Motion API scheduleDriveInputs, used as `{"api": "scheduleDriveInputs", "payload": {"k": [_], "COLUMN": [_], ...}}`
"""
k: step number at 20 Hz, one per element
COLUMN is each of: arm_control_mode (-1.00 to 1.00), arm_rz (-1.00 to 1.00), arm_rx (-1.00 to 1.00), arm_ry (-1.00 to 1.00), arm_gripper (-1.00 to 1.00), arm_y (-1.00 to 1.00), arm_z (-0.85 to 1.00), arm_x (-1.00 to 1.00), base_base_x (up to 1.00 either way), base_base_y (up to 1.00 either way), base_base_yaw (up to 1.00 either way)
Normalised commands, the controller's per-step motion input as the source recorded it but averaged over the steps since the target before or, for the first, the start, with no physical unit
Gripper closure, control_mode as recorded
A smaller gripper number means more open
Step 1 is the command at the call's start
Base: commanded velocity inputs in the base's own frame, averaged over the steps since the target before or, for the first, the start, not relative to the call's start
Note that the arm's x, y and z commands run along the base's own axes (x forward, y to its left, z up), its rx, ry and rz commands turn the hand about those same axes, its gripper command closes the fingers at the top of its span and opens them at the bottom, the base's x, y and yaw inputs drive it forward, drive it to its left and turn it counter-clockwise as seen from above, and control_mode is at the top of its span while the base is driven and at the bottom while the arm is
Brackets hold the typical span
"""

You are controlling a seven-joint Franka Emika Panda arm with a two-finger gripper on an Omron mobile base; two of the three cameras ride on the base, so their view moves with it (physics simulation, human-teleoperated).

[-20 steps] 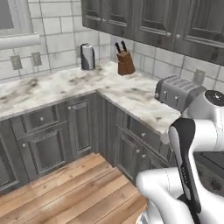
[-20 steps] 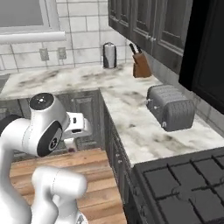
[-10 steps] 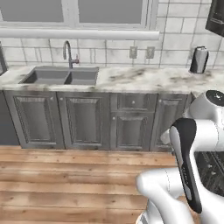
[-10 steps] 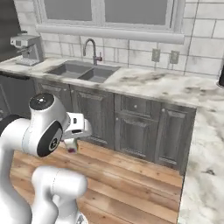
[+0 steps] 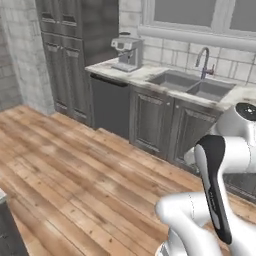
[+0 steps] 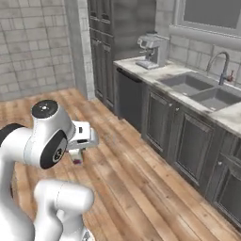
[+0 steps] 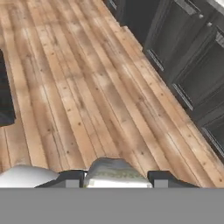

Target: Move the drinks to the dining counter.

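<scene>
In the left base view the white arm [image 5: 220,200] rises before a counter [image 5: 150,75] carrying an espresso machine [image 5: 127,52] and a sink [image 5: 192,86].

In the right base view the end effector [image 6: 76,157] hangs over the wooden floor [image 6: 136,188], something dark red between its fingers.

In the hand view the end effector [image 7: 116,178] grips a small pale can [image 7: 114,174] between both fingers, above the floor beside dark cabinets [image 7: 188,65].

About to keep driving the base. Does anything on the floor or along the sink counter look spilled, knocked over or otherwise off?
Nothing stands out. The wooden floor shows no spill, the coffee machine stands upright on the counter beside the sink, and the cabinet doors are closed. The gripper is closed on a pale can.
</scene>
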Motion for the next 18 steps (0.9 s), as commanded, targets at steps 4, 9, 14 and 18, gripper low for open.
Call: {"api": "scheduleDriveInputs", "payload": {"k": [4, 9, 14, 18], "arm_control_mode": [1.0, 1.0, 1.0, 1.0], "arm_rz": [0.0, 0.0, 0.0, 0.0], "arm_rx": [0.0, 0.0, 0.0, 0.0], "arm_ry": [0.0, 0.0, 0.0, 0.0], "arm_gripper": [1.0, 1.0, 1.0, 1.0], "arm_y": [0.0, 0.0, 0.0, 0.0], "arm_z": [0.0, 0.0, 0.0, 0.0], "arm_x": [0.0, 0.0, 0.0, 0.0], "base_base_x": [1.0, 1.0, 1.0, 1.0], "base_base_y": [-0.02, -0.12, -0.12, -0.15], "base_base_yaw": [0.75, 0.75, 0.67, 0.7]}}
